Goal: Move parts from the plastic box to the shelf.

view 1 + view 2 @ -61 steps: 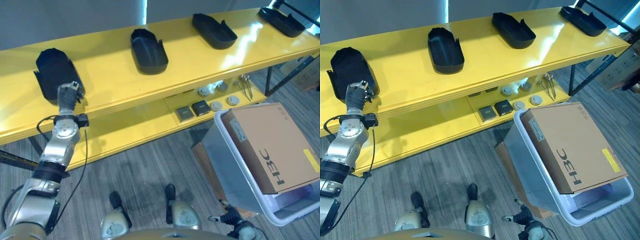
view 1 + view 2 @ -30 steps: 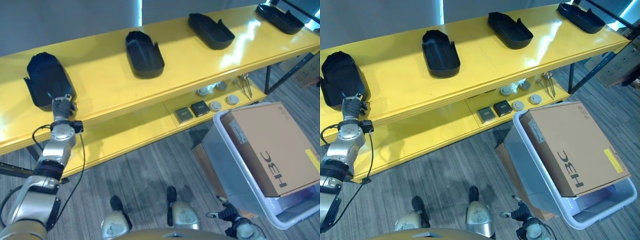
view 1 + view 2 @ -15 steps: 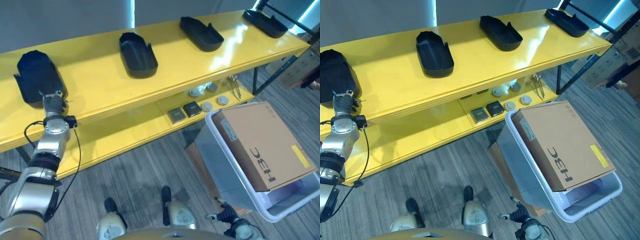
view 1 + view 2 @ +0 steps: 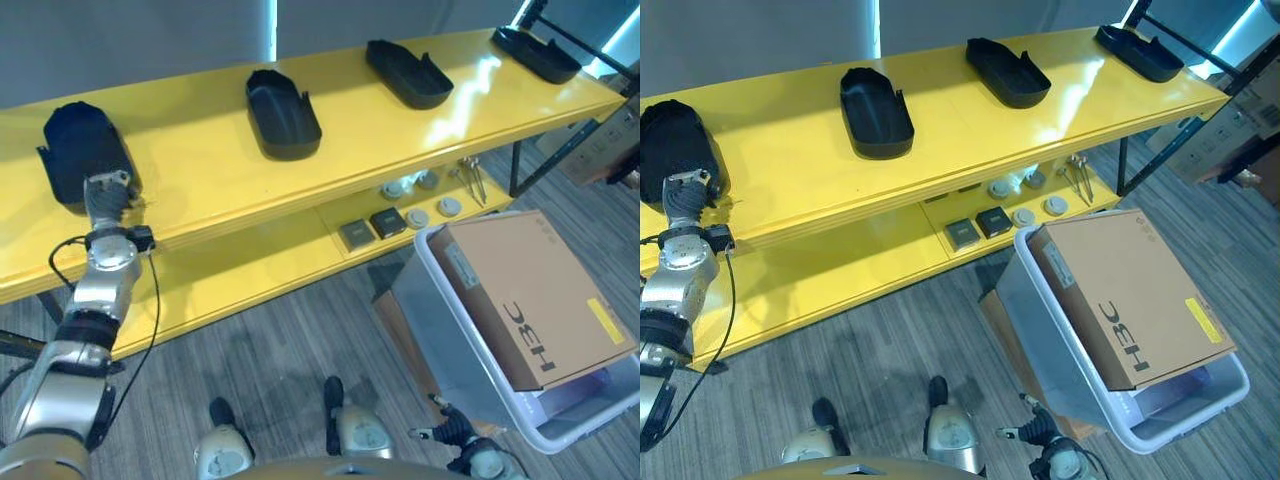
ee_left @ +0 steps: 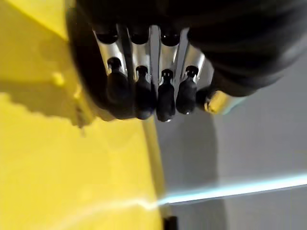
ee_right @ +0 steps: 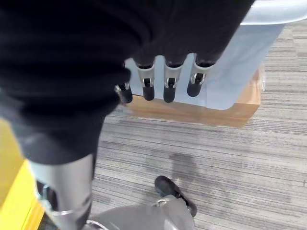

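Four black trough-shaped parts lie spaced along the yellow shelf point(image 4: 330, 140), so the task looks well along. The left robot hand point(image 4: 104, 190), fingers curled and nearly closed, rests beside the leftmost part point(image 4: 80, 150). The right robot hand point(image 6: 163, 81) hangs relaxed, empty, near the plastic box point(image 4: 450, 330), which holds a cardboard carton point(image 4: 540, 300).

A long yellow shelf unit point(image 4: 330, 140) on dark metal legs runs from nine o'clock to two o'clock, glossy with glare toward one o'clock. Behind it stands a grey wall point(image 4: 150, 40) split by a bright vertical strip. Grey wood-grain flooring point(image 4: 870, 350) covers the lower half.
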`<state>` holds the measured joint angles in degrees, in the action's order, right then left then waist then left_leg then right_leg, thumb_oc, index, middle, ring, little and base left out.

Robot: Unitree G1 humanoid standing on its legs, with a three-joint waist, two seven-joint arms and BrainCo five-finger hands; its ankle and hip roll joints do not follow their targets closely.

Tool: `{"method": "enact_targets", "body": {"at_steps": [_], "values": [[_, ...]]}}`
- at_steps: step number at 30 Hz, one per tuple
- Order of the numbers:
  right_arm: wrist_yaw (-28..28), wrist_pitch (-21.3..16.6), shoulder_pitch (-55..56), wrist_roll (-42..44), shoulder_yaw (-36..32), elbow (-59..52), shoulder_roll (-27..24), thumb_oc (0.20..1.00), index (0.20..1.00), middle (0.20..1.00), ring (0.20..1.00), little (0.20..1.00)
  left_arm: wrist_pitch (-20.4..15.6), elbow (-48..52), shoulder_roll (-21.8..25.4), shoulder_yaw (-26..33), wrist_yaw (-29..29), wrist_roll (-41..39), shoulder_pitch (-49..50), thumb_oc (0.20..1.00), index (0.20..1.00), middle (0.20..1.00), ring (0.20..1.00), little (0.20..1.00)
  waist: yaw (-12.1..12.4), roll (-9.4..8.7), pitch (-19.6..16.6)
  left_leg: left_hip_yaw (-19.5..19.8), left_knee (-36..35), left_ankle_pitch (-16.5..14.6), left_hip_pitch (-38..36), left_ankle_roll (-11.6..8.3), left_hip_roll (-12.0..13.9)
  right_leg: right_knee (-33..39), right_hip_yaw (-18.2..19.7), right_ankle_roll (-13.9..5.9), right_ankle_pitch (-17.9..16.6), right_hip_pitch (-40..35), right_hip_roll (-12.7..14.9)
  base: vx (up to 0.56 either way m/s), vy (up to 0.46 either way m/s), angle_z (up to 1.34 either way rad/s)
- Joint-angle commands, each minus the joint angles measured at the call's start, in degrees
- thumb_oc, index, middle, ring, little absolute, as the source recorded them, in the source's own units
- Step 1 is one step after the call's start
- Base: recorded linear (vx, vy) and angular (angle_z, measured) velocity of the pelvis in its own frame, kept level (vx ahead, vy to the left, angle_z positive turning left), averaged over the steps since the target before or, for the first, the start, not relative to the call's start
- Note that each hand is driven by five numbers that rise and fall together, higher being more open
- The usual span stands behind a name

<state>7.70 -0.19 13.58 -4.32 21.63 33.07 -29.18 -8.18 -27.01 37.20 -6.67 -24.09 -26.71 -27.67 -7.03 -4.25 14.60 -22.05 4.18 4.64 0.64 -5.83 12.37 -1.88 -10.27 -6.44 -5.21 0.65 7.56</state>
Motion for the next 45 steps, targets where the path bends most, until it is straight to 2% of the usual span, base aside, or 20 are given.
{"method": "enact_targets", "body": {"at_steps": [1,4,5,8,10,13,15,18,20,21,23,26,28,30,31,32,34,36,38,45], "values": [[0.89,-0.41,3.5,-1.64,-2.62,-0.78,0.51,1.0,1.0,1.0,1.0,1.0,-4.66,9.49,0.59,3.11,2.38,1.13,3.89,1.0,1.0,1.0,1.0,1.0,2.3,1.74,-3.06,1.79,6.33,-5.71,1.79,0.76,0.81,-4.71,-1.0,-3.4,6.77,-0.72,4.16,0.03,0.045,0.02],[1.02,-0.09,3.76,-2.61,-3.93,-0.26,1.52,1.0,1.0,1.0,1.0,1.0,-3.21,18.18,-0.74,5.16,4.66,-1.14,9.13,1.0,1.0,1.0,1.0,1.0,3.31,2.15,-3.73,2.14,5.36,-5.77,0.65,0.93,0.04,-4.03,-1.49,-3.43,6.6,-1.7,4.45,-0.01,0.037,0.07],[1.25,0.33,3.66,-3.58,-5.18,0.56,2.86,1.0,1.0,1.0,1.0,1.0,-1.21,23.92,-2.45,8.08,8.92,-7.95,13.88,1.0,1.0,1.0,1.0,1.0,4.38,2.56,-4.36,2.68,4.5,-5.93,-0.27,1.11,-0.72,-3.41,-2.01,-3.44,6.38,-2.48,4.69,-0.04,0.033,0.23],[1.63,0.7,3.67,-4.25,-6.13,0.98,3.91,1.0,1.0,1.0,1.0,1.0,0.36,27.84,-3.5,9.82,14.13,-11.03,18.03,1.0,1.0,1.0,1.0,1.0,5.26,2.92,-4.88,3.03,3.96,-6.04,-0.88,1.21,-1.2,-2.97,-2.48,-3.44,6.13,-3.07,4.86,-0.05,0.014,0.23],[2.38,1.34,3.51,-4.29,-7.01,1.34,4.83,1.0,1.0,1.0,1.0,1.0,5.07,31.32,-5.23,11.27,17.75,-17.38,23.05,1.0,1.0,1.0,1.0,1.0,6.35,3.31,-5.28,3.75,3.44,-6.08,-1.38,1.36,-1.77,-2.6,-3.05,-3.41,5.88,-3.64,5.08,-0.08,0.016,0.18],[2.81,2.5,3.27,-4.35,-8.02,1.23,5.41,1.0,1.0,1.0,1.0,1.0,7.55,33.39,-6.72,12.18,20.58,-21.08,28.22,1.0,1.0,1.0,1.0,1.0,7.68,3.77,-5.62,4.69,2.94,-6.05,-1.77,1.64,-2.41,-2.18,-3.63,-3.39,5.46,-4.2,5.21,-0.09,0.005,0.14],[2.92,2.86,3.11,-4.27,-8.29,1.32,5.52,1.0,1.0,1.0,1.0,1.0,9.06,33.15,-7.0,12.52,21.67,-22.21,30.08,1.0,1.0,1.0,1.0,1.0,8.15,3.95,-5.91,4.98,2.69,-5.85,-1.65,1.68,-2.61,-1.95,-3.85,-3.34,5.14,-4.14,5.29,-0.07,0.01,0.1],[3.13,2.97,2.62,-3.92,-9.03,2.42,5.59,1.0,1.0,1.0,1.0,1.0,7.05,31.54,-8.63,13.2,20.17,-23.56,36.26,1.0,1.0,1.0,1.0,1.0,9.88,4.43,-6.11,6.03,2.0,-5.71,-1.93,1.9,-3.23,-1.53,-4.56,-3.26,4.65,-4.62,5.56,-0.11,0.017,0.13],[3.26,3.12,2.24,-2.98,-8.81,3.14,5.47,1.0,1.0,1.0,1.0,1.0,11.01,29.17,-8.64,12.92,20.11,-24.17,38.68,1.0,1.0,1.0,1.0,1.0,10.74,4.44,-6.12,6.49,1.64,-5.7,-2.22,1.94,-3.55,-1.32,-5.05,-3.31,4.28,-4.98,5.75,-0.12,-0.015,0.22],[3.04,2.13,1.3,-1.49,-8.49,5.6,5.34,1.0,1.0,1.0,1.0,1.0,11.94,24.76,-9.84,11.29,22.1,-28.29,41.87,1.0,1.0,1.0,1.0,1.0,11.97,4.29,-6.26,6.93,0.94,-5.15,-2.05,1.96,-3.76,-0.78,-5.9,-3.31,3.55,-5.0,6.04,-0.12,-0.03,0.22],[1.83,2.92,-0.01,-0.13,-8.32,7.33,5.31,1.0,1.0,1.0,1.0,1.0,12.23,19.91,-10.52,10.38,21.25,-27.5,44.07,1.0,1.0,1.0,1.0,1.0,12.8,4.31,-6.05,7.25,0.55,-5.12,-2.35,1.93,-4.02,-0.14,-6.53,-3.71,3.08,-5.47,6.37,-0.1,-0.028,0.21],[-0.55,3.73,-2.24,3.51,-7.36,12.26,6.09,1.0,1.0,1.0,1.0,1.0,9.81,5.9,-12.52,9.24,18.24,-24.48,45.45,1.0,1.0,1.0,1.0,1.0,14.17,4.09,-6.22,7.37,-0.5,-4.48,-2.72,1.94,-4.37,0.54,-7.92,-4.03,2.18,-5.92,6.88,-0.07,-0.032,0.2],[-2.33,6.99,-3.87,8.65,-6.94,15.69,7.32,1.0,1.0,1.0,1.0,1.0,9.36,-1.93,-13.82,8.96,15.57,-20.18,45.06,1.0,1.0,1.0,1.0,1.0,14.66,4.0,-6.38,7.26,-0.97,-4.26,-2.9,1.93,-4.5,0.72,-8.39,-4.17,2.02,-6.08,7.04,-0.04,-0.027,0.19],[-4.2,7.47,-6.45,12.25,-7.11,22.35,9.32,1.0,1.0,1.0,1.0,1.0,6.25,-13.62,-16.34,9.01,16.71,-14.55,43.24,1.0,1.0,1.0,1.0,1.0,15.12,3.86,-6.47,7.5,-1.41,-3.98,-3.1,2.03,-4.62,0.49,-8.64,-4.09,1.95,-6.12,7.09,-0.01,-0.04,0.1],[-6.25,6.44,-8.66,13.48,-8.66,29.85,11.43,1.0,1.0,1.0,1.0,1.0,6.22,-24.28,-18.58,10.4,15.93,-8.04,41.02,1.0,1.0,1.0,1.0,1.0,15.58,3.72,-6.82,7.6,-1.73,-3.73,-3.24,2.05,-4.66,0.35,-8.75,-4.02,2.0,-6.19,7.1,0.0,-0.038,0.13],[-6.46,6.46,-9.08,13.6,-9.14,31.39,11.8,1.0,1.0,1.0,1.0,1.0,6.43,-27.55,-18.99,10.51,16.26,-7.73,40.51,1.0,1.0,1.0,1.0,1.0,15.6,3.74,-6.99,7.59,-1.94,-3.64,-3.38,2.04,-4.67,0.37,-8.84,-4.01,1.99,-6.24,7.12,0.01,-0.02,0.19],[-6.41,7.53,-9.86,13.28,-10.08,33.09,12.14,1.0,1.0,1.0,1.0,1.0,7.4,-32.12,-20.06,11.28,18.69,-6.45,39.66,1.0,1.0,1.0,1.0,1.0,15.5,3.85,-7.27,7.4,-2.28,-3.44,-3.7,1.96,-4.58,0.36,-8.78,-4.01,1.98,-6.27,7.08,0.02,0.008,0.19],[-6.04,7.55,-9.86,11.61,-10.49,34.22,12.37,1.0,1.0,1.0,1.0,1.0,5.61,-35.99,-21.49,10.92,22.68,-4.17,38.59,1.0,1.0,1.0,1.0,1.0,14.98,3.89,-7.69,6.91,-2.67,-3.34,-4.06,1.9,-4.43,0.42,-8.59,-3.91,2.05,-6.27,6.96,0.03,0.012,0.08],[-5.73,7.15,-9.65,9.1,-10.58,34.94,12.44,1.0,1.0,1.0,1.0,1.0,1.11,-38.55,-22.44,9.78,21.42,-4.22,37.84,1.0,1.0,1.0,1.0,1.0,14.57,3.84,-8.06,6.84,-2.94,-3.3,-3.95,1.89,-4.51,0.45,-8.4,-3.75,2.07,-5.95,6.85,0.0,0.0,0.0],[-5.54,6.18,-10.83,7.01,-9.91,37.53,12.35,1.0,1.0,1.0,1.0,1.0,-1.07,-40.5,-22.64,8.66,22.69,-5.81,36.87,1.0,1.0,1.0,1.0,1.0,14.82,3.72,-7.8,7.07,-3.11,-3.65,-4.01,1.76,-4.75,0.56,-8.79,-3.78,2.32,-6.07,6.92,0.0,0.0,0.0]]}}
